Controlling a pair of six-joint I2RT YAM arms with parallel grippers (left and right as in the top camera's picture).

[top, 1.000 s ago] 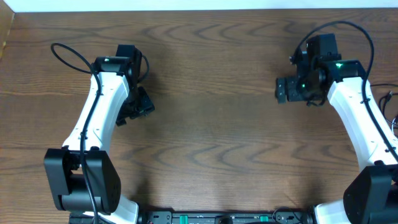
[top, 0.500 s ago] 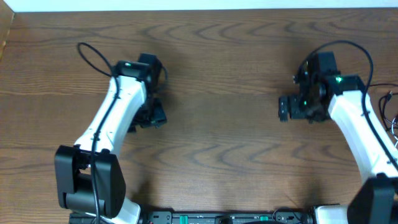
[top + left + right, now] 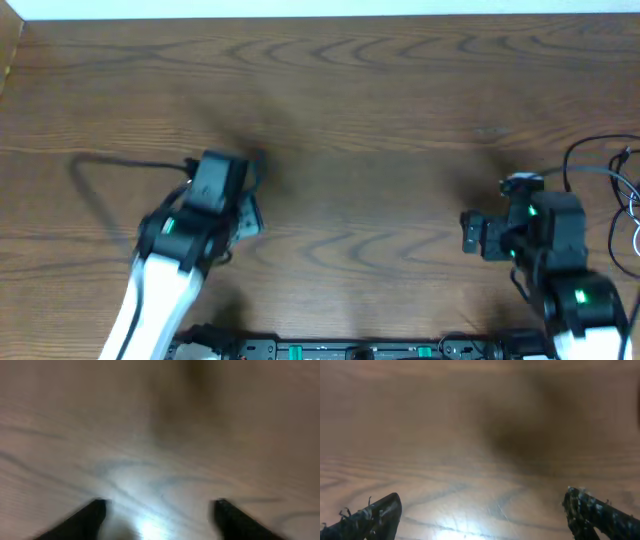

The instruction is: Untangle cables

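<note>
Thin black cables (image 3: 627, 160) lie at the table's far right edge in the overhead view, with a white cable (image 3: 636, 238) just below them, both partly cut off by the frame. My left gripper (image 3: 249, 215) is open and empty over bare wood at centre left; its wrist view (image 3: 160, 505) shows only blurred table between the fingers. My right gripper (image 3: 470, 232) is open and empty, pointing left, well to the left of the cables; its wrist view (image 3: 482, 497) shows bare wood only.
The brown wooden table (image 3: 360, 120) fills the view. A thicker black arm wire (image 3: 105, 165) loops out to the left of the left arm. A black rail (image 3: 360, 350) runs along the front edge between the arm bases.
Both arms have pulled back toward the front edge. The left gripper moved right, then down. The right gripper moved down and slightly right. Both stayed open and empty.
</note>
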